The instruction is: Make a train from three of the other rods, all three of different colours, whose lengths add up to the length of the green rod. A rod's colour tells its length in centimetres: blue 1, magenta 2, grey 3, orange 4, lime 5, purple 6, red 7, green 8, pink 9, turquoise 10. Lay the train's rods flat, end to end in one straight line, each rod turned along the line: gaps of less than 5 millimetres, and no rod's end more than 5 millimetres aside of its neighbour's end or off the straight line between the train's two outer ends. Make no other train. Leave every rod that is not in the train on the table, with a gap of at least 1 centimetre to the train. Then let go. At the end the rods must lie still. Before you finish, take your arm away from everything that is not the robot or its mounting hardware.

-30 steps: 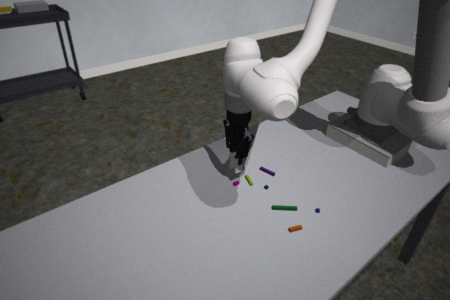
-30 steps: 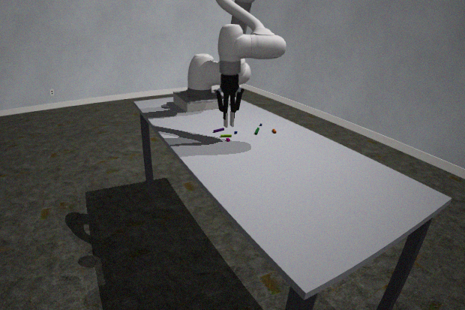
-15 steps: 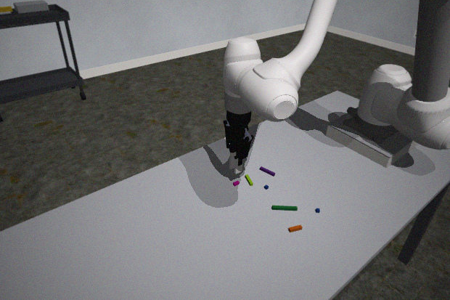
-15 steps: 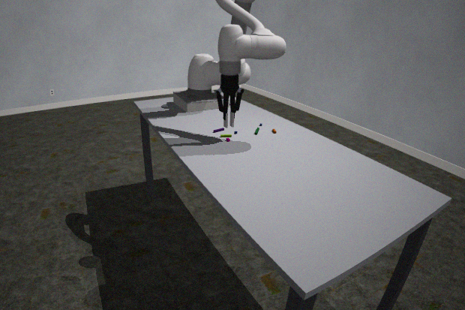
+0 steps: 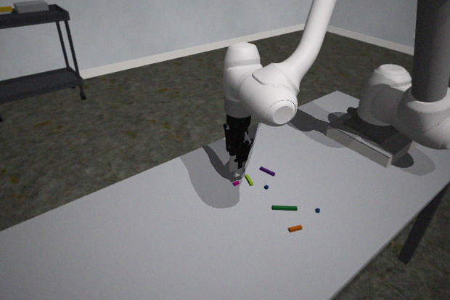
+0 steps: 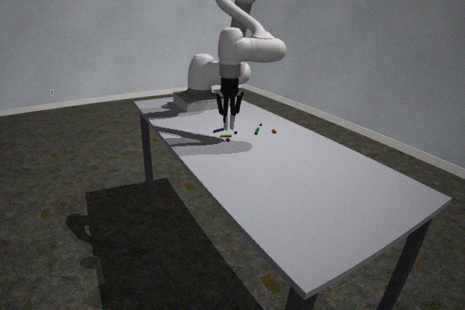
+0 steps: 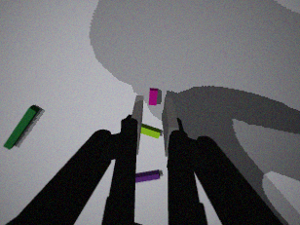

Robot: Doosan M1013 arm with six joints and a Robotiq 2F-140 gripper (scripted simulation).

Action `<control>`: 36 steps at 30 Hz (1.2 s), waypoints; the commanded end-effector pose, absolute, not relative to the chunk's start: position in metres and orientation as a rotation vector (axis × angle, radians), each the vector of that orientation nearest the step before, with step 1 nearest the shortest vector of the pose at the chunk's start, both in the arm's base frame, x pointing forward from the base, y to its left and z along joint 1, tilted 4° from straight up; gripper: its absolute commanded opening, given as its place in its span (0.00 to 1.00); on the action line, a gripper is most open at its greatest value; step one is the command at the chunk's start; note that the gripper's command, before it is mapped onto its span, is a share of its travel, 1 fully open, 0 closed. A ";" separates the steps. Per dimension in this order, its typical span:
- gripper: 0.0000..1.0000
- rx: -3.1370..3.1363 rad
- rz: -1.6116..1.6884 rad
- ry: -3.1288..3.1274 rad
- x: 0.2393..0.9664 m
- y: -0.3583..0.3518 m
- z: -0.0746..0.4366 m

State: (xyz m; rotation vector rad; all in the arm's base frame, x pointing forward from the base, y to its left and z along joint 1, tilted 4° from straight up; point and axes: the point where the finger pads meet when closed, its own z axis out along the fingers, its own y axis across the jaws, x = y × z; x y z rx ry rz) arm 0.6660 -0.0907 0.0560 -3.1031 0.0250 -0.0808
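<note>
My gripper is open by a narrow gap, empty, pointing down above the table near the magenta rod. The lime rod lies beside the magenta one, apart from it. The purple rod lies nearer the robot's base. One blue rod lies between the lime and green rods; another blue rod lies beyond the green rod. The orange rod lies apart. No rods touch.
The arm's base stands on a pale block at one end of the table. The arm's shadow falls around the magenta rod. A dark cart stands on the floor away from the table.
</note>
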 end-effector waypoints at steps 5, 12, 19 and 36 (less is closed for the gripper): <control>0.15 -3.103 -0.081 0.025 0.667 -0.090 0.046; 0.15 -3.103 -0.081 0.025 0.667 -0.090 0.035; 0.15 -3.103 -0.081 0.025 0.668 -0.090 0.028; 0.15 -3.103 -0.081 0.025 0.668 -0.089 0.019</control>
